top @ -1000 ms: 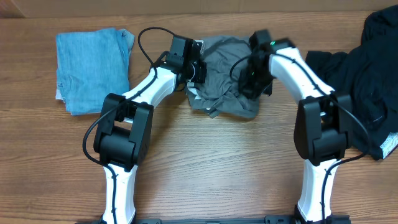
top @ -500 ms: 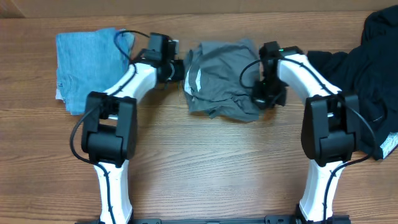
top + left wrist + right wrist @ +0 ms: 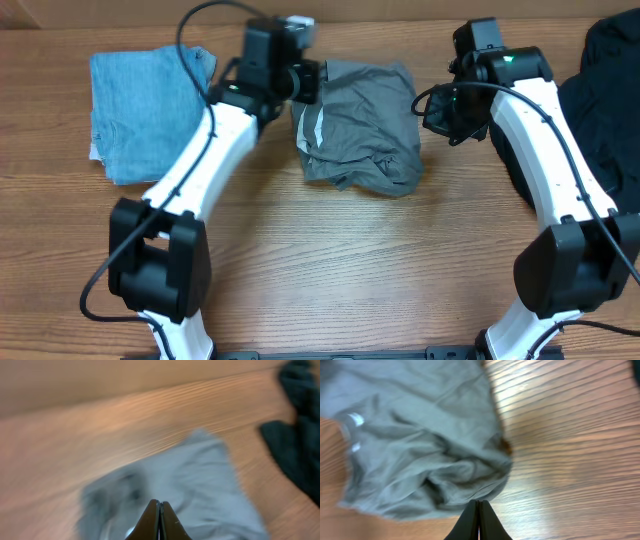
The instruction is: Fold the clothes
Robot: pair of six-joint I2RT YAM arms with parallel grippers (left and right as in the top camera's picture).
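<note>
A big brown wooden table (image 3: 330, 270) with long dark grain lines running from side to side fills almost the whole view from above, and right behind its far edge there is a plain, smooth, lighter tan board (image 3: 380, 10) that goes all the way across.

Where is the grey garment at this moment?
In the overhead view, the grey garment lies crumpled between the left claw and the right claw, the folded blue cloth farther left.

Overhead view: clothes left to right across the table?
blue cloth → gray garment → black clothes
</note>
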